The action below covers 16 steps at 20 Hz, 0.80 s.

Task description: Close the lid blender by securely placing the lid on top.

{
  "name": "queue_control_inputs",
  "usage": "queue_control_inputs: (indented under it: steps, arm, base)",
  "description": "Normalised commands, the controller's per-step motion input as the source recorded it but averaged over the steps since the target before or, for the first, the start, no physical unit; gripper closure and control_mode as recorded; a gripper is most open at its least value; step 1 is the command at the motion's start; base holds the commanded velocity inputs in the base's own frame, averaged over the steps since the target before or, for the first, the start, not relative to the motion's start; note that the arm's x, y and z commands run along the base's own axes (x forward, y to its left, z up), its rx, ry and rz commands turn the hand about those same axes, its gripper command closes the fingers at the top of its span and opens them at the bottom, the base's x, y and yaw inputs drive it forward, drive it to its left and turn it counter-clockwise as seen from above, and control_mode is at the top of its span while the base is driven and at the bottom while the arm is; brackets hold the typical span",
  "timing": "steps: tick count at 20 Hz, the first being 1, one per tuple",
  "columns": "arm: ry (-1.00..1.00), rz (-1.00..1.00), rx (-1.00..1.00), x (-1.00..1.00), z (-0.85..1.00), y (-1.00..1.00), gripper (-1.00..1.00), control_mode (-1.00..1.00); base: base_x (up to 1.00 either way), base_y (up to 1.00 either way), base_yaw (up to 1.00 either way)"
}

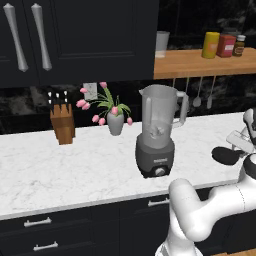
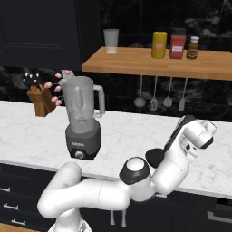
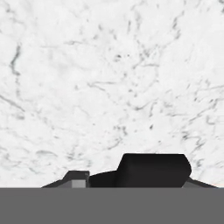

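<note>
In the centre of the left base view stands the dark grey blender with its tall clear jar (image 1: 157,132), its rim uncovered. At the right edge the flat matte black round lid (image 1: 226,155) sits under the two-finger gripper (image 1: 239,141); I cannot tell if the fingers grip it. The lid is probably light, stiff and thin, best pinched at the rim or tab.

The desk (image 1: 75,165) lay bare between the blender (image 1: 157,131) and the lid (image 1: 226,155). A wooden shelf (image 2: 154,63) hung on the wall behind the open jar, with a vase (image 1: 115,121) just beside it.
</note>
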Motion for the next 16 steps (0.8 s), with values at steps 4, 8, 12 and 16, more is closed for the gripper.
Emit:
queue_control_inputs:
  steps: [4,8,12,16]
  arm:
    - [0.00,0.01,0.00,-0.09,-0.03,0.11,1.00,-1.00]
    - [0.00,-0.10,0.00,-0.19,0.05,0.18,1.00,-1.00]
    - [0.00,-0.20,0.02,-0.26,0.33,0.22,1.00,-1.00]
    - [0.00,-0.24,0.02,-0.24,0.69,0.17,1.00,-1.00]
  base:
    - [0.00,0.00,0.00]
    - [0.00,0.00,0.00]
    - [0.00,0.00,0.00]
    - [0.00,0.00,0.00]
